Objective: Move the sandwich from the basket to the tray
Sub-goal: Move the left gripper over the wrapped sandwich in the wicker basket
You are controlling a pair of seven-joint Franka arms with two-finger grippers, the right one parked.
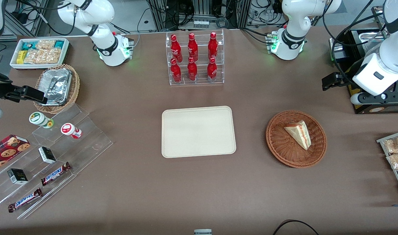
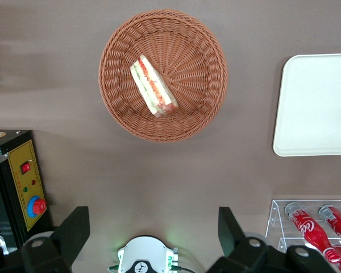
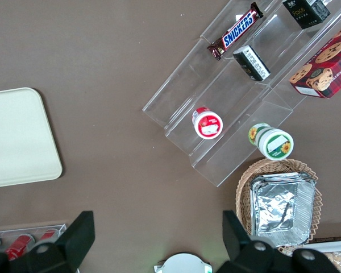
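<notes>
The sandwich (image 1: 299,133), a wrapped wedge with red, white and green filling along its edge, lies in the round reddish-brown wicker basket (image 1: 277,143). The cream tray (image 1: 198,131) lies flat and bare at the table's middle, beside the basket toward the parked arm's end. My gripper (image 1: 331,82) hangs well above the table, farther from the front camera than the basket and apart from it. In the left wrist view the gripper (image 2: 152,227) is open and empty, with the sandwich (image 2: 153,86), the basket (image 2: 204,108) and the tray (image 2: 318,105) below it.
A clear rack of red bottles (image 1: 194,58) stands farther from the front camera than the tray. A black control box (image 1: 378,106) and a rack of snack packets (image 1: 396,156) sit at the working arm's end. A stepped acrylic shelf (image 1: 87,143) with snacks stands at the parked arm's end.
</notes>
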